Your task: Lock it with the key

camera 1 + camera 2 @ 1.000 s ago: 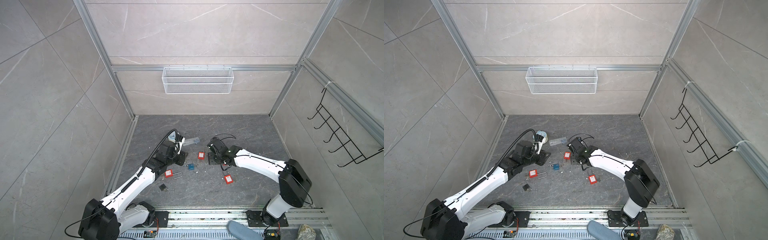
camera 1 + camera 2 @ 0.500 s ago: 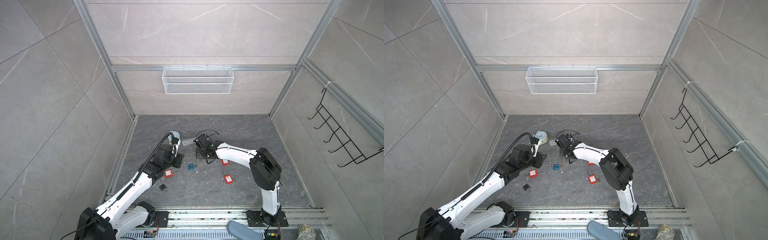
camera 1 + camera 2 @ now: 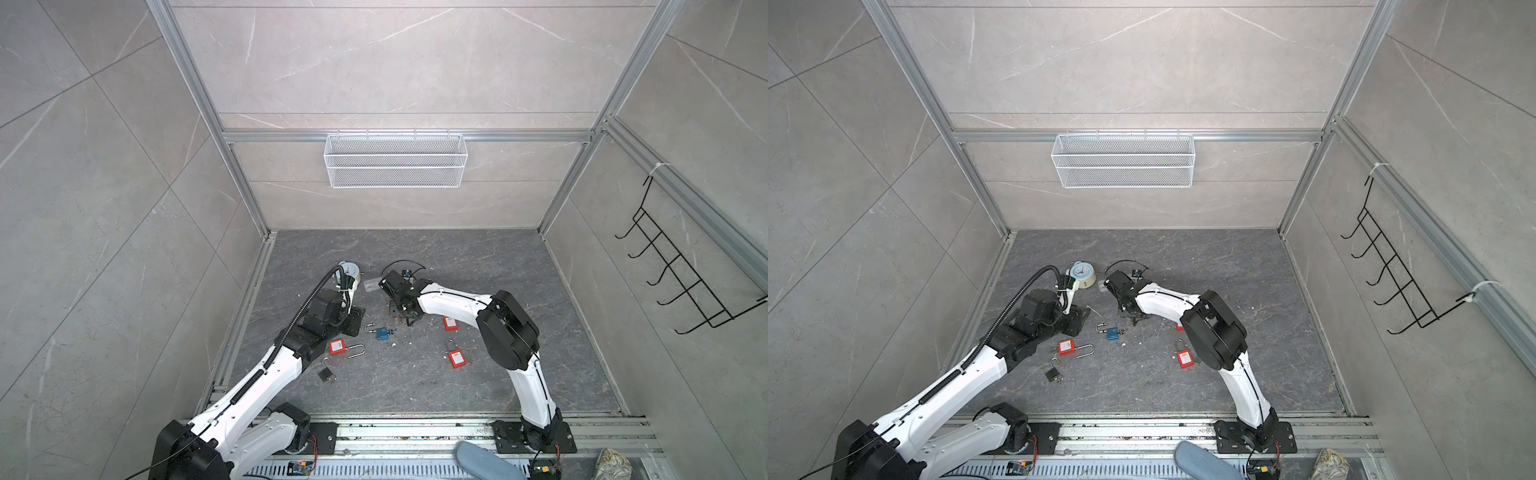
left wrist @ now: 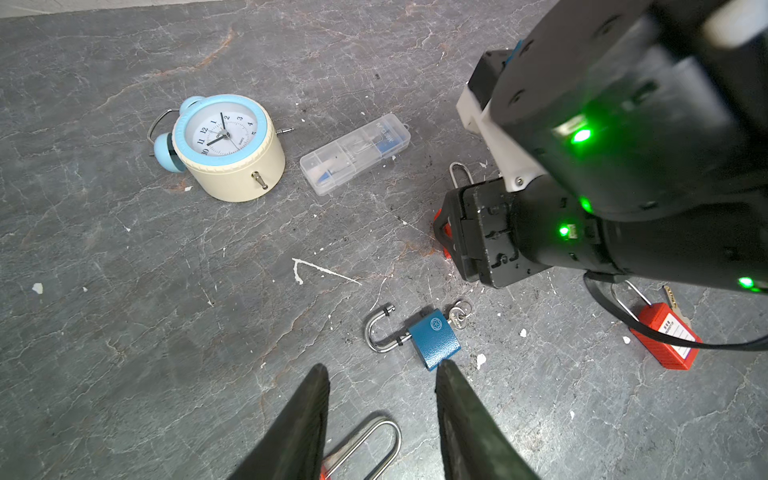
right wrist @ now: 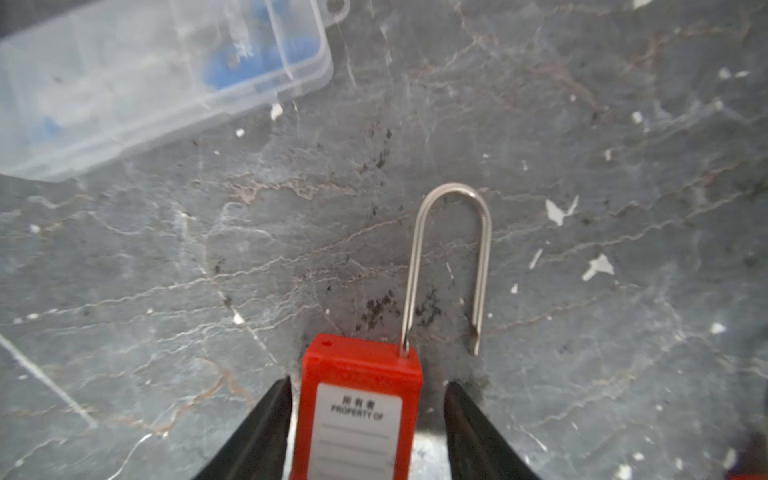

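Observation:
A red padlock (image 5: 359, 415) with a white label lies on the grey floor, its long shackle (image 5: 451, 257) sprung open. My right gripper (image 5: 368, 382) is open, one finger on each side of the body, with a gap on the shackle side. In both top views the right gripper (image 3: 401, 309) hides this lock. A blue padlock (image 4: 434, 338) with its shackle open and a key (image 4: 457, 316) in it lies just ahead of my left gripper (image 4: 380, 368). That gripper is open above the shackle of another red padlock (image 3: 337, 346).
Two more red padlocks (image 3: 450, 323) (image 3: 456, 358) lie near the right arm, and a small black padlock (image 3: 327, 374) sits by the left arm. An alarm clock (image 4: 224, 145) and a clear plastic case (image 4: 355, 153) lie further back. A wire basket (image 3: 395, 166) hangs on the back wall.
My right gripper has swung left towards the middle of the floor and now straddles the red padlock. The left gripper has drawn back slightly.

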### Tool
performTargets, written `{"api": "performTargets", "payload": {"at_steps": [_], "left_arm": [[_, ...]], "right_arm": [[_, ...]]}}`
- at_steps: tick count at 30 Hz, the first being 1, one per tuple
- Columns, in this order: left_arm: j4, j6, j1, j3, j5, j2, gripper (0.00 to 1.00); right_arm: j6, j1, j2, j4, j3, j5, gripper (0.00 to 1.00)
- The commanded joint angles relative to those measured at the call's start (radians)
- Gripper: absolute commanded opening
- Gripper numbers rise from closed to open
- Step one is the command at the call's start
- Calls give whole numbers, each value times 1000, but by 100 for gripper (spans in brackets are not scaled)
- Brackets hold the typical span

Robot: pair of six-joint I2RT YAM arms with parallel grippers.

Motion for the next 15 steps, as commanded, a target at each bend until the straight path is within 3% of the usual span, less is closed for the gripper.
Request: {"api": "performTargets", "payload": {"at_steps": [1, 11, 15], "left_arm": [[0, 17, 9, 6, -13, 5, 45], [23, 14, 11, 22, -2, 43, 45], [27, 25, 11, 33, -5, 50, 45]], "right_arm": [[16, 7, 25, -45, 30, 28, 56], [-33, 11, -14, -16, -12, 49, 40], [-146, 12, -91, 16, -44, 44, 35]]}}
